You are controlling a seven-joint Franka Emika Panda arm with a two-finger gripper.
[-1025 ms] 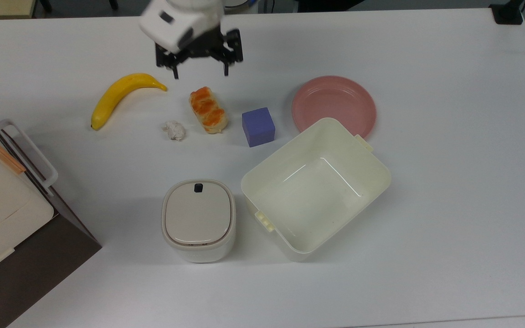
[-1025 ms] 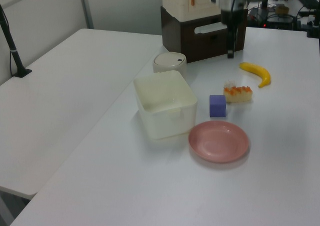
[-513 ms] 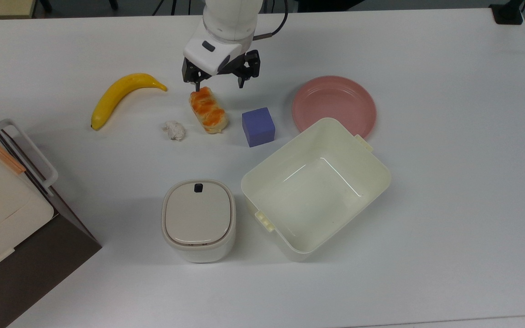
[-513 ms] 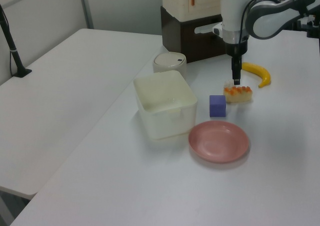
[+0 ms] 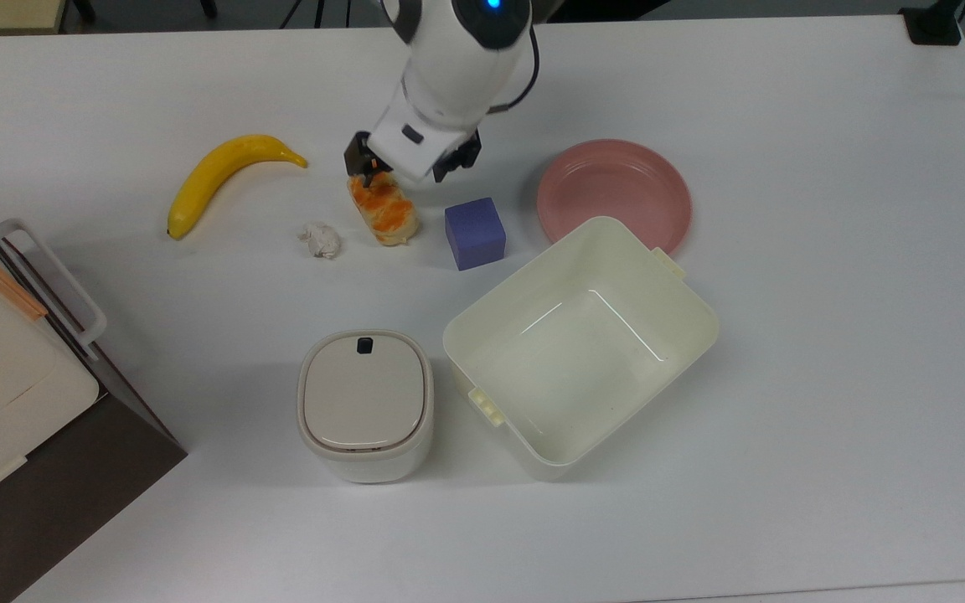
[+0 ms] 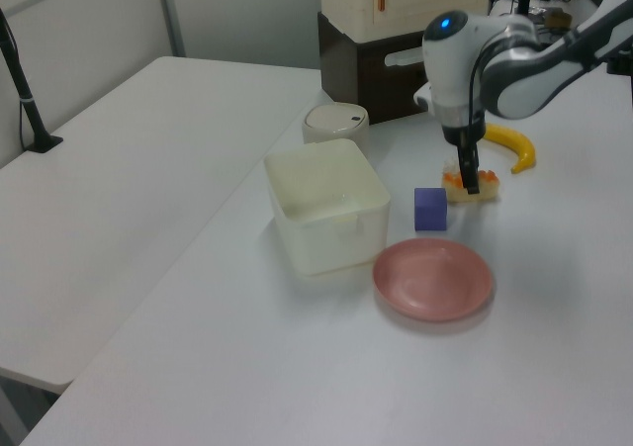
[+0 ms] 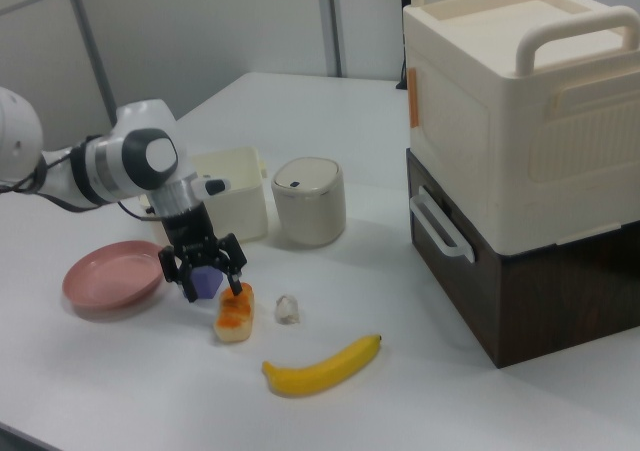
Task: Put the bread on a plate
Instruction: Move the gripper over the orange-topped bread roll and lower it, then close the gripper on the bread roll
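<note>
Seemingly open hand (image 7: 213, 284) — above bread (image 7: 236, 313) end

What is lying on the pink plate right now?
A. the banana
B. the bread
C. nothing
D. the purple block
C: the plate is bare, while the bread lies on the table under the gripper.

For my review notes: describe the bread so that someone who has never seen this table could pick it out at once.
On the white table, find the large cream tub; in the top view, up and left of it lie a purple cube, then the bread, a white wad and a banana. The bread is the oblong bun with an orange glazed top, right under the gripper.
</note>
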